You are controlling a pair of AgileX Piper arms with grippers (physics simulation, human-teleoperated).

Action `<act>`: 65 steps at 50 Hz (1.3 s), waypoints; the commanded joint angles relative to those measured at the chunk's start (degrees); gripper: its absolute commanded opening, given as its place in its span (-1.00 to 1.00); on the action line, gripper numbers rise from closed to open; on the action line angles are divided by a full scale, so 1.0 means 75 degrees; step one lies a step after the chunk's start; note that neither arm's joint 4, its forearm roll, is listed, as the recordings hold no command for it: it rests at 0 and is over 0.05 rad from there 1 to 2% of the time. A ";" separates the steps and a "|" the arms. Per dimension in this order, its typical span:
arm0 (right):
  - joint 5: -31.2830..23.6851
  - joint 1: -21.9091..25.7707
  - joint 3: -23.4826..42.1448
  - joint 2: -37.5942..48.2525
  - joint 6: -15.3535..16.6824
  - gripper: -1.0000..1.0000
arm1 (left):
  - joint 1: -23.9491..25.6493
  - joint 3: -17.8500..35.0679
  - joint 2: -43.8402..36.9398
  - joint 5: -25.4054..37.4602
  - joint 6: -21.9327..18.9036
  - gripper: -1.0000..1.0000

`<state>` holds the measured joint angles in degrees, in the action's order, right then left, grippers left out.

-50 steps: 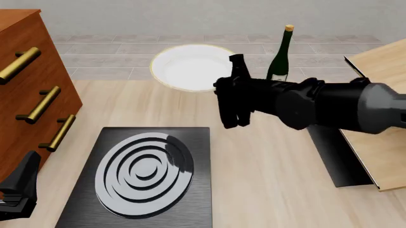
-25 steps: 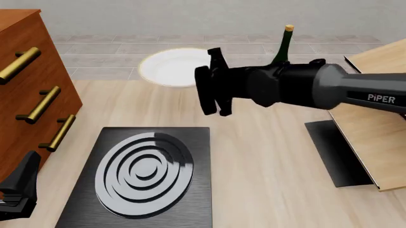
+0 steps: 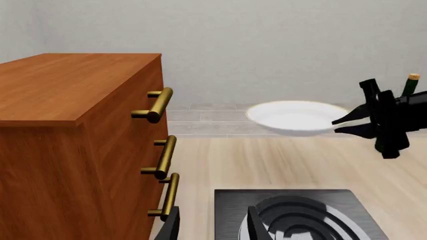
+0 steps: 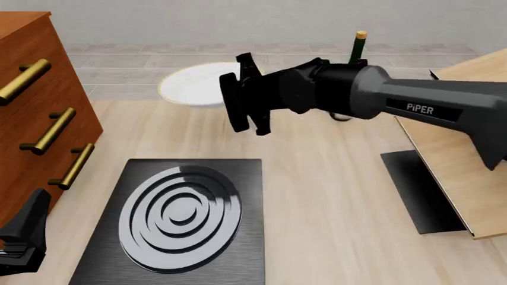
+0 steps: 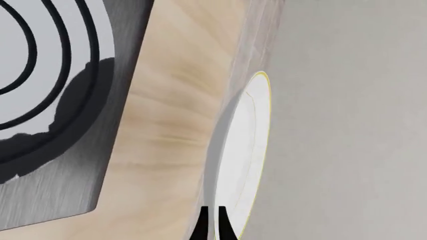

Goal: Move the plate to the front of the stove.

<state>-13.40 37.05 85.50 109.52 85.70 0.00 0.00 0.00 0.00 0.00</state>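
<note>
1. Since the earlier frames, the right gripper has carried the plate toward 9 o'clock in the front view; the plate sat near the middle of the far table edge a second ago and now lies further left.
2. Right gripper's jaws are narrow, pinched on the plate's rim at its 3 o'clock edge; the right wrist view shows both fingertips closed on the thin gold-edged rim of the plate.
3. From the left wrist view, the plate hangs above the far edge of the table, held roughly level, with the right gripper clamped at its side.
4. Directly toward 6 o'clock from the plate lies the stove, a black slab with silver rings, flat on the table and well apart from the plate.
5. At 9 o'clock stands a wooden drawer cabinet with brass handles, just beside the stove's left edge.
6. A green bottle stands upright at about 1 o'clock, behind the right arm and partly hidden by it.
7. At 3 o'clock a plain black mat lies flat, its right side tucked under a pale wooden board.
8. Left gripper rests low at 8 o'clock beside the cabinet; its fingertips stand apart in the left wrist view, holding nothing.
</note>
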 commanded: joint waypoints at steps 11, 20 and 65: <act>-0.0632 0.0252 0.1672 0.1148 -0.0180 -1.00 | 0.0000 0.0000 0.0000 0.0000 0.0000 1.00; -0.0857 0.0238 0.2460 0.1787 -0.0296 -1.00 | 0.0000 0.0000 0.0000 0.0000 0.0000 1.00; -0.1713 -0.0056 0.4640 0.3437 -0.0598 -1.00 | 0.0000 0.0000 0.0000 0.0000 0.0000 1.00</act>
<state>-25.36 37.26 117.36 133.35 81.92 0.00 0.00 0.00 0.00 0.00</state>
